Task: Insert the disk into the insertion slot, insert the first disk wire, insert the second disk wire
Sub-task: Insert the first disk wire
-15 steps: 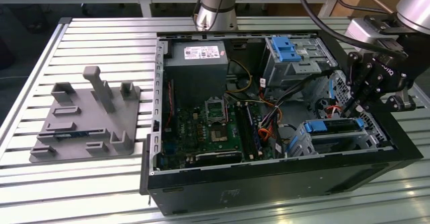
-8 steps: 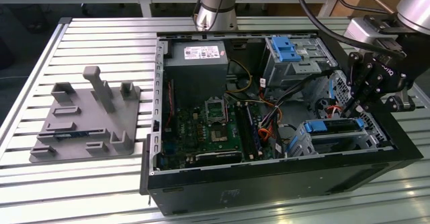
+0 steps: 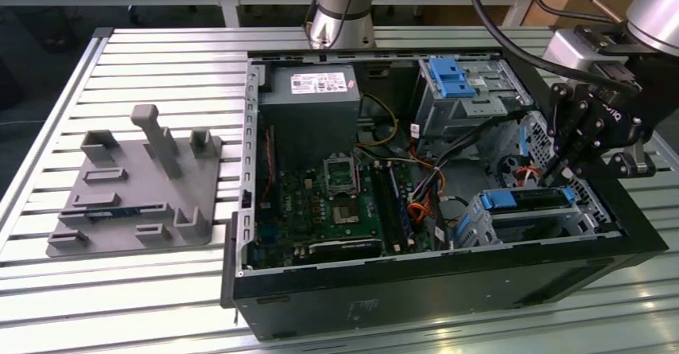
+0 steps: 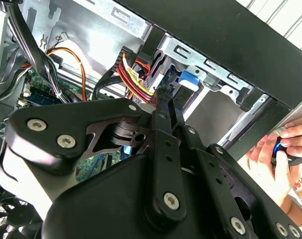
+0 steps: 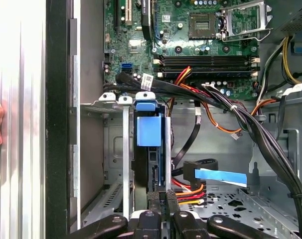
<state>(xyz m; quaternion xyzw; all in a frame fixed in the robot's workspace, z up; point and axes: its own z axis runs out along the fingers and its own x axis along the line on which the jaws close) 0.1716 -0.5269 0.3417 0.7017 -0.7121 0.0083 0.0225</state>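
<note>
The disk (image 3: 525, 199), in its bright blue carrier, sits inside the insertion slot (image 3: 589, 212), the low grey cage at the case's corner on the exterior view's right. In the first wrist view the disk (image 5: 149, 130) shows end-on between the cage walls (image 5: 116, 104). My gripper (image 3: 560, 180) hangs just above the disk's end. Its fingers (image 5: 161, 198) are shut on the black plug of a disk wire (image 5: 188, 191) with red, yellow and orange leads. In the second wrist view my gripper (image 4: 163, 93) holds the same wire (image 4: 133, 74) close to the blue carrier (image 4: 190, 79).
A black flat cable with a blue tab (image 5: 218, 175) lies loose beside the held plug. A taller cage with a blue latch (image 3: 456, 75), the power supply (image 3: 308, 91) and the motherboard (image 3: 329, 203) crowd the case. A person's hand (image 4: 285, 144) rests outside the case wall. A grey fixture plate (image 3: 133, 187) lies apart.
</note>
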